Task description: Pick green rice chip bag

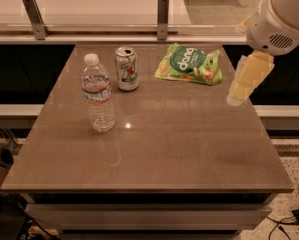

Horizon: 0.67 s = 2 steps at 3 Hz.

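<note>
The green rice chip bag lies flat at the back right of the brown table. It is light green with a dark green round logo and white "dang" lettering. My gripper hangs at the table's right edge, to the right of the bag and a little nearer the camera. It points down and left, is clear of the bag and holds nothing. The white arm housing sits above it at the top right.
A green-and-white soda can stands left of the bag. A clear water bottle with a white cap stands further left and nearer the front. A railing with metal posts runs behind the table.
</note>
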{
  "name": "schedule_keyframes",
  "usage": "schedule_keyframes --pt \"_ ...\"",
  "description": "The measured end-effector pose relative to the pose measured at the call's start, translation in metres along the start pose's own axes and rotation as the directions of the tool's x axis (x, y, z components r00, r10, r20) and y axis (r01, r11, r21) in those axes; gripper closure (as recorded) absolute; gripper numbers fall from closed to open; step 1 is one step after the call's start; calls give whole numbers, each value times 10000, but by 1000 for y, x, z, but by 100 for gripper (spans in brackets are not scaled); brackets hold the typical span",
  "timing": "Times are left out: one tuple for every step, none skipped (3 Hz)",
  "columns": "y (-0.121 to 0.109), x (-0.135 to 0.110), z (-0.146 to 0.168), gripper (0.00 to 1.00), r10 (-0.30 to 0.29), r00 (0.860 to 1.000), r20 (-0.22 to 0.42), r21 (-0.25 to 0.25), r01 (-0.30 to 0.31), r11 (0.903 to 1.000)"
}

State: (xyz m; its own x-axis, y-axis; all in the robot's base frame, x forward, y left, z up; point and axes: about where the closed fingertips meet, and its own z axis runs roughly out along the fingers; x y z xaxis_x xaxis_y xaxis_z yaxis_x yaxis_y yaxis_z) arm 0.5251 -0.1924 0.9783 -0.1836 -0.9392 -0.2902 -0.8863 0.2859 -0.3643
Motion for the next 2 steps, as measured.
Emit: schedule_keyframes --pt "-29 -9 24 0 165 9994 317 287 -174 9994" --pt "-56 -12 48 0 344 9972 670 303 -365 9989"
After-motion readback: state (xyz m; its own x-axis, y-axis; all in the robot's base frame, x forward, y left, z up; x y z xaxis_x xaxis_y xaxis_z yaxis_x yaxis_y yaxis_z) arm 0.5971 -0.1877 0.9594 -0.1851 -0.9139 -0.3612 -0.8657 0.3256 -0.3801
